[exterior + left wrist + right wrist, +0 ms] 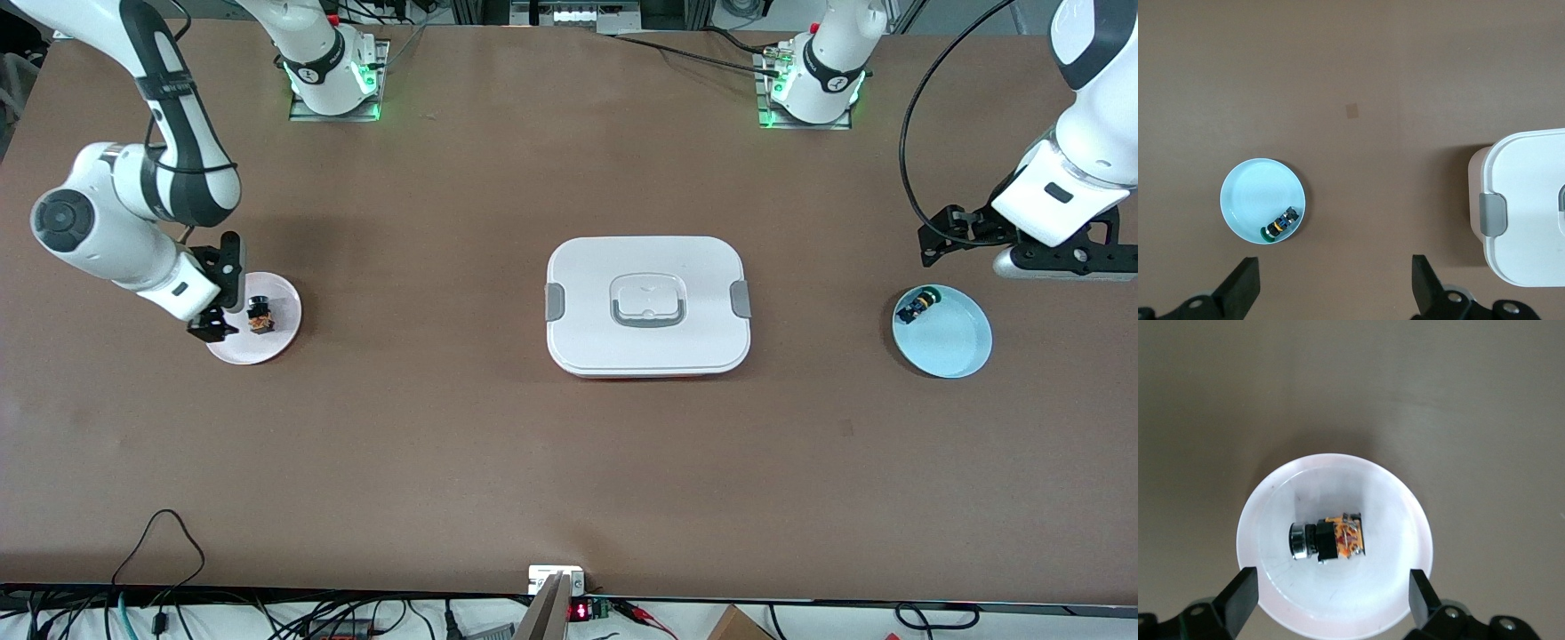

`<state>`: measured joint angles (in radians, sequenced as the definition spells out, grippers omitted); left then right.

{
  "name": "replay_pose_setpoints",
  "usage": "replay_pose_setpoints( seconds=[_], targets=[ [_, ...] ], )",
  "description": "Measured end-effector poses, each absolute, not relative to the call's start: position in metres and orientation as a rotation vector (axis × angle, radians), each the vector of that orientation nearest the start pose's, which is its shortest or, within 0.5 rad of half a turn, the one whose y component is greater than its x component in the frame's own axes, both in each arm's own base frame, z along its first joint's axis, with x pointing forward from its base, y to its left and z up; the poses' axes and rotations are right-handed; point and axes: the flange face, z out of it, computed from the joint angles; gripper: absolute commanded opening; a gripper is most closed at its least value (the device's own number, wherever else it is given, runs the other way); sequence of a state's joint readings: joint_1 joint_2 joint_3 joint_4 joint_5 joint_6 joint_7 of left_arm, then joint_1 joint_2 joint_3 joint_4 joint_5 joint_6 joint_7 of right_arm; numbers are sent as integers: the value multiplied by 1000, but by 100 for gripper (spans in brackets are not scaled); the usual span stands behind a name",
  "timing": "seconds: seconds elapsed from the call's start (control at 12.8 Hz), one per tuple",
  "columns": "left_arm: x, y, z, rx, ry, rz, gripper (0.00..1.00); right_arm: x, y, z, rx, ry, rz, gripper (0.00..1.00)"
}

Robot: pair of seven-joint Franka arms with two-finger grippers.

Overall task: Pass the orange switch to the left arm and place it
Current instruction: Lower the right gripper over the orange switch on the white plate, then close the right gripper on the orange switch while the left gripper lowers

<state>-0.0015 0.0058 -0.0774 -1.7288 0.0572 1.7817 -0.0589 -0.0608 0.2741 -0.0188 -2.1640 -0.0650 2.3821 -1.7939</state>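
The orange switch (259, 316) lies on its side on a pale pink plate (286, 302) toward the right arm's end of the table. In the right wrist view the switch (1335, 539) lies in the middle of the plate (1338, 483). My right gripper (222, 296) is open and empty, just above the plate's edge beside the switch, and its fingers straddle the plate in the right wrist view (1333, 600). The white box (647, 305) sits at the table's middle. My left gripper (944, 238) is open and empty, up over the table beside a light blue plate (958, 342).
The light blue plate (1248, 193) holds a small black-and-blue part (1281, 225), which also shows in the front view (917, 307). One end of the box (1531, 207) shows in the left wrist view. A small device (556, 580) sits at the table's near edge.
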Motion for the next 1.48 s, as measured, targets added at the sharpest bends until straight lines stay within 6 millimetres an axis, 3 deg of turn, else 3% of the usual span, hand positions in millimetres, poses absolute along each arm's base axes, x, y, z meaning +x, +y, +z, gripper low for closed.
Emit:
replay_pose_setpoints(
  seconds=[0.16,0.47,0.94,1.48],
  targets=[
    [570,-40,564,-3088,48,-79,100,553,-47,244,1945,2520,-146,100],
    [574,-41,563,-3089,51,-78,100,549,-61,227,1864,2593,-151,100],
    [584,-44,550,-3092,58,-53,100,548,-45,219,1784,2630,-118,100],
    [609,-52,548,-3099,77,-78,100,545,-56,194,1811,2619,-115,100]
  ],
)
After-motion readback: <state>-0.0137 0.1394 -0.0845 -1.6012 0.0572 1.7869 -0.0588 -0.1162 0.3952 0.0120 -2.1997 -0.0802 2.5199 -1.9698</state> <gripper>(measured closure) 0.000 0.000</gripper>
